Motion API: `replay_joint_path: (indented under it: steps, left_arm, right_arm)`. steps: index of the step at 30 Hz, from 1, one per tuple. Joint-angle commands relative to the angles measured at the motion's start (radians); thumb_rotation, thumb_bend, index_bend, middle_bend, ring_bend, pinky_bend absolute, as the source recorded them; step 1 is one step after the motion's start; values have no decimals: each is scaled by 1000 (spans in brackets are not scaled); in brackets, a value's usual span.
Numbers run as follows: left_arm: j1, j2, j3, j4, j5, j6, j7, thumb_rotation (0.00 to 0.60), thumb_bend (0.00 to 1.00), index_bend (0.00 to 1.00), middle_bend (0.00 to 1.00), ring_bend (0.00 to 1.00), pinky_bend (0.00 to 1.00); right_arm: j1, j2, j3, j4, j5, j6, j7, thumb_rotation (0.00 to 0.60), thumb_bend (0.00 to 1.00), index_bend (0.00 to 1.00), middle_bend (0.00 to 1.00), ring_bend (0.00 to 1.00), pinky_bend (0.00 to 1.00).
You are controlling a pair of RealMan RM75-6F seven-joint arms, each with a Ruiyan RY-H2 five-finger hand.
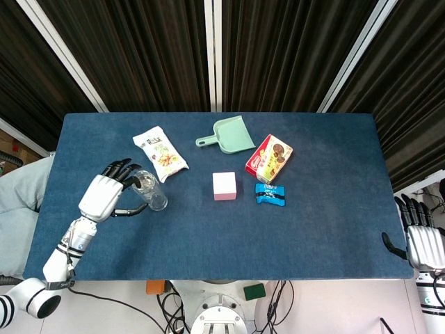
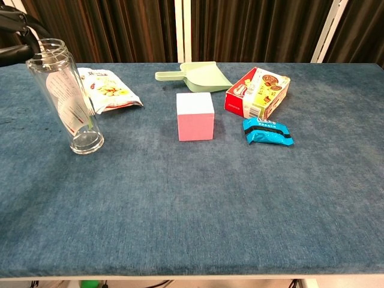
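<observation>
Glass jar [image 2: 63, 96] upright, label sheet inside — left hand [image 1: 104, 195] fingers curled round rim, hold unclear — right hand [image 1: 423, 245] empty, spread

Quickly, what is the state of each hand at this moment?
Left hand: fingers curled around the top of the clear bottle; firm grip cannot be told.
Right hand: open, holds nothing, beside the table edge.
</observation>
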Motion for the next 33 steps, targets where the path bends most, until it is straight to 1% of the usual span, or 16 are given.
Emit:
replay_joint_path:
  steps: [1,5,8,12,13,15,18,20,21,24,29,33]
  left_arm:
    - [4,7,-4,-11,6,15,-10,87,145,448,190,93,169]
    - [20,25,-16,-39,26,70,-57,88,146,436,191,93,169]
    - [47,38,-29,-56,51,152,-102,90,145,400,193,94,170]
    - [112,36,-44,-45,70,296,-147,91,146,269,193,95,171]
    - [130,36,-42,-40,63,318,-151,89,146,236,193,95,172]
    - [177,39,-29,-25,27,348,-145,78,140,208,191,95,173]
    - [234,44,6,1,-27,343,-139,47,119,166,164,87,170]
    - [270,53,46,23,-53,316,-152,8,103,123,124,61,160]
    - [287,56,66,39,-63,301,-162,0,98,108,107,51,155]
    - [320,48,107,86,-74,271,-165,0,79,73,59,19,136]
    - [348,4,139,195,-32,279,-147,0,70,65,25,0,114]
    - [359,-18,149,247,1,294,-83,0,70,66,22,0,108]
  right_arm:
    - [0,0,0,-1,0,1,0,600,327,0,0,0,0]
    - [-1,2,1,-2,0,4,1,600,327,0,0,0,0]
    - [-2,2,2,-3,-2,8,2,600,327,0,0,0,0]
    - [-3,2,4,1,-2,12,10,600,327,0,0,0,0]
    - [-4,1,4,2,-1,13,12,600,327,0,0,0,0]
    - [-5,-1,5,8,-1,16,16,600,327,0,0,0,0]
    - [-8,-5,8,16,1,24,18,600,326,0,0,0,0]
    - [-11,-10,13,22,4,34,17,600,319,0,0,0,0]
    - [-13,-12,15,25,6,38,13,600,316,0,0,0,0]
    - [-14,-12,16,20,13,34,2,600,306,0,0,0,0]
    - [-12,-9,13,3,15,22,-23,600,306,0,0,0,0]
    - [-10,-6,11,-7,10,21,-34,600,306,0,0,0,0]
